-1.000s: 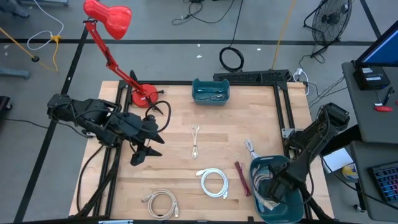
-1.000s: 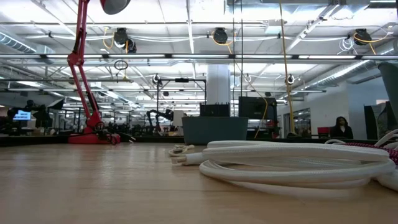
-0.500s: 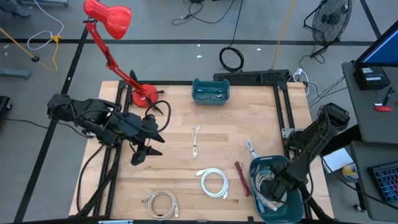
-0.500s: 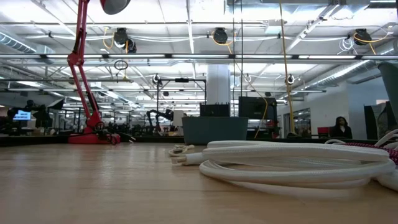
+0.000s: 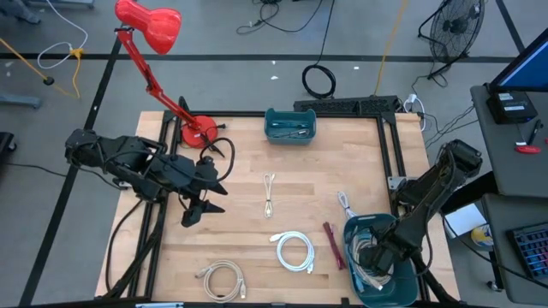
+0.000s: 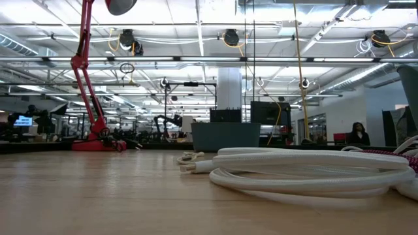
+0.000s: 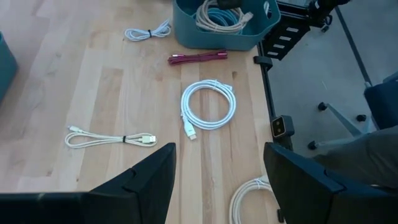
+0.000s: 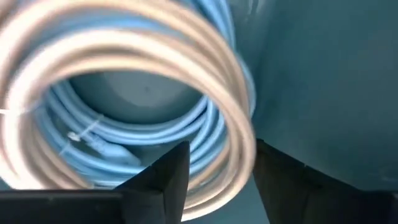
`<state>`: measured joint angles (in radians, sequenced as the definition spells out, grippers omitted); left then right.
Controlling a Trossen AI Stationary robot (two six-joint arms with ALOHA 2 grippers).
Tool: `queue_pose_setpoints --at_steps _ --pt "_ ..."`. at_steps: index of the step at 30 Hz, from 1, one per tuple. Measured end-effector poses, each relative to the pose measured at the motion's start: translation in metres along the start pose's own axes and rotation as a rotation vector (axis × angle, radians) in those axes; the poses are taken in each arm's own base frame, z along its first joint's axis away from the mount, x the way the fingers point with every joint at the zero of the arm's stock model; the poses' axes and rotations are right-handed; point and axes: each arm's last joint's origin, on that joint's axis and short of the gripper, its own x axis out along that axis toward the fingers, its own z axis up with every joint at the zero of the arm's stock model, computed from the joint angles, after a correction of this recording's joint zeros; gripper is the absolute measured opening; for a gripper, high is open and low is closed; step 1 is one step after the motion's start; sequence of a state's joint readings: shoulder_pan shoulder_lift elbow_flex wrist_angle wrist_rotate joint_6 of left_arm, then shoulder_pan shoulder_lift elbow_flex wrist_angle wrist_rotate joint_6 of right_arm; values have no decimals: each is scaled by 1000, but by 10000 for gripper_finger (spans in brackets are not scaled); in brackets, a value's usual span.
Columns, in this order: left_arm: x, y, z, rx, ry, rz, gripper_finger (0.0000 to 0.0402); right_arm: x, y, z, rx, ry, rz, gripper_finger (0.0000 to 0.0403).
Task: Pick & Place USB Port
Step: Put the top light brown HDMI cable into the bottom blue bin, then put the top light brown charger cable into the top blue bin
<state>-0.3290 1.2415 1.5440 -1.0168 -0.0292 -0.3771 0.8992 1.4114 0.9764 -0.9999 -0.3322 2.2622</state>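
Several coiled USB cables lie on the wooden table: a white coil (image 5: 295, 251), a beige coil (image 5: 221, 278), a thin beige cable (image 5: 270, 195), a small white one (image 5: 344, 204) and a red one (image 5: 332, 244). My right gripper (image 5: 374, 263) reaches down into the teal bin (image 5: 364, 221) at the near right and is open. A strand of a beige coil (image 8: 239, 143) runs between its fingers, over a light blue cable (image 8: 143, 134) on the bin floor. My left gripper (image 5: 199, 210) waits open above the table's left part, with nothing between its fingers. My right gripper stands with its fingers on either side of the beige coil's strand (image 8: 236, 168), coming from above into the bin. The strand lies nearer one finger (image 8: 280, 180) than the other. I cannot tell whether that finger touches it.
A second teal bin (image 5: 289, 126) stands at the far edge, and a red desk lamp's base (image 5: 197, 133) at the far left. Black frame rails run along both table sides. Bare wood lies in the table's middle.
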Motion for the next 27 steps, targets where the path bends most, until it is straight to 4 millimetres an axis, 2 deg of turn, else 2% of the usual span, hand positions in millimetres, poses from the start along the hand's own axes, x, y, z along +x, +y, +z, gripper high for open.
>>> queue_pose_setpoints --at_steps 12,21,27 --pt "1 1 1 -3 -12 23 243 -43 -18 23 31 -97 283 164" --pt "1 0 4 -53 -52 42 243 -80 -11 46 17 -426 779 164" --pt "0 2 9 -117 -134 116 243 -113 -2 64 -79 -646 1008 164"
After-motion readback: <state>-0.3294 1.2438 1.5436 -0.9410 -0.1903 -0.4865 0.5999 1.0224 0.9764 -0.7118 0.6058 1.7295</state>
